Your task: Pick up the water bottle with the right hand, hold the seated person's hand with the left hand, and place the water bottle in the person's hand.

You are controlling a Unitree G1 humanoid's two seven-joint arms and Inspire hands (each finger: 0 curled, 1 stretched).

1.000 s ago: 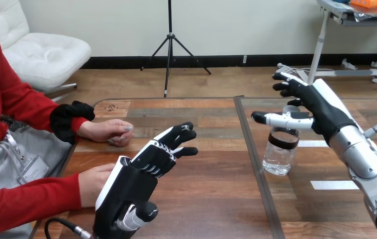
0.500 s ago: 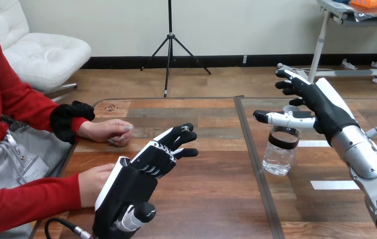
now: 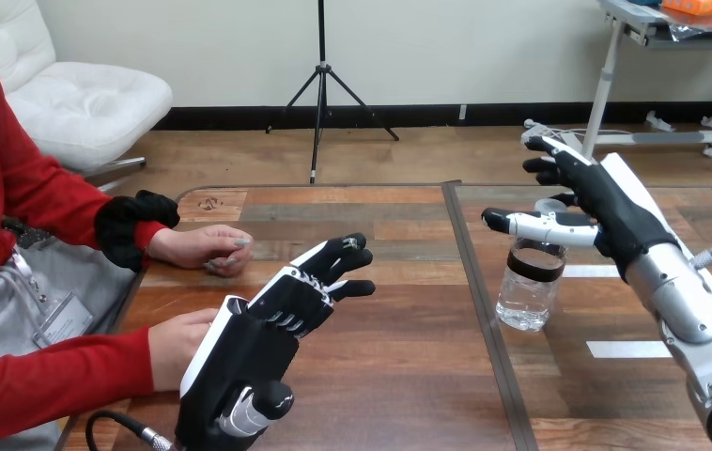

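Head view, nearest first: my left robot hand is held well above the desk, fingers spread and relaxed, gripping nothing. Just beside it at the view's left is the person's nearer hand, partly tucked behind my white shell. I cannot tell whether the two touch, and no finger of mine curls round it. Farther back, the person's other hand rests loosely closed on the desk edge.

Right of the desk's seam the water bottle stands upright on the surface, untouched. My right robot hand hovers beside its upper part, released, with the thumb stretched out across the bottle's top and the fingers fanned beyond.

My worry is height. If I close from up here I would likely catch only the neck, and the bottle could tip or roll. I judge the clear wall would be slippery too, so a loose squeeze might let it slide.

The cap's top shows above the thumb, but I cannot judge my clearance to the bottle.
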